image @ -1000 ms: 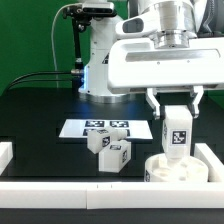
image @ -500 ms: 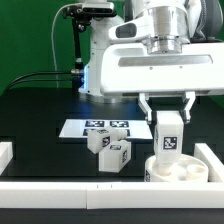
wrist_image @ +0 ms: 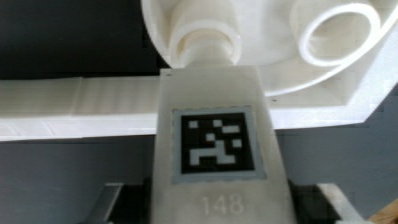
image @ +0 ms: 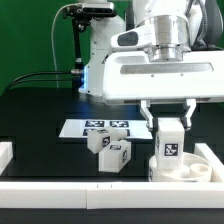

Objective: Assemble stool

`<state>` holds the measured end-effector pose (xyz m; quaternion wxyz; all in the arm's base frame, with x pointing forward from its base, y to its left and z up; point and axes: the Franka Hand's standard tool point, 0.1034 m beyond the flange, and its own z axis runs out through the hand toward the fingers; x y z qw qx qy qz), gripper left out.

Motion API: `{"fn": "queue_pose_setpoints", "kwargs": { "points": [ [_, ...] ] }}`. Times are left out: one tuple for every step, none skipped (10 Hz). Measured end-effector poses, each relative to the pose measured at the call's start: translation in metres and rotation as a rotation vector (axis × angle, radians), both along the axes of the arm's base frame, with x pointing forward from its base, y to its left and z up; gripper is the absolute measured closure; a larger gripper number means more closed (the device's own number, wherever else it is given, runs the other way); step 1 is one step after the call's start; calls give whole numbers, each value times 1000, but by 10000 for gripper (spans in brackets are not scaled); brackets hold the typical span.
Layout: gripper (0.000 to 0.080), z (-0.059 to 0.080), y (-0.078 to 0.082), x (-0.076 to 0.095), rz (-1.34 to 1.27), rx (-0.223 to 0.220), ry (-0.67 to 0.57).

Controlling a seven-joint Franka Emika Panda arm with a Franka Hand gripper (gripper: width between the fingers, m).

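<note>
Over the seat point(image: 186, 170), jaws clamp a leg point(image: 171, 140); two loose legs point(image: 109, 149) lie nearby.

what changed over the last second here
The gripper, shut on a leg, has come straight down and brought the leg's lower end to the round seat. It held the leg the whole time and let nothing go. The seat shifted slightly right; the loose legs and the marker board stayed where they were.
</note>
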<state>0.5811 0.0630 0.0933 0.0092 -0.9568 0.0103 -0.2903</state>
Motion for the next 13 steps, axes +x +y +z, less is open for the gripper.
{"fn": "queue_pose_setpoints", "kwargs": {
  "points": [
    [465, 0, 0, 0, -2, 0, 0],
    [465, 0, 0, -1, -2, 1, 0],
    [465, 0, 0, -1, -9, 3, 0],
    [465, -1, 1, -3, -22, 6, 0],
    [465, -3, 2, -6, -32, 9, 6],
    [465, -2, 1, -4, -33, 12, 18],
    [465, -2, 1, -4, -33, 12, 19],
    [384, -3, 1, -5, -33, 13, 26],
    [384, -4, 1, -5, -32, 13, 29],
    [251, -4, 1, -5, -32, 13, 29],
    [173, -4, 1, -5, -32, 13, 30],
    [173, -6, 2, -6, -33, 22, 74],
    [154, 2, 0, 0, -43, 36, 102]
  ]
}}
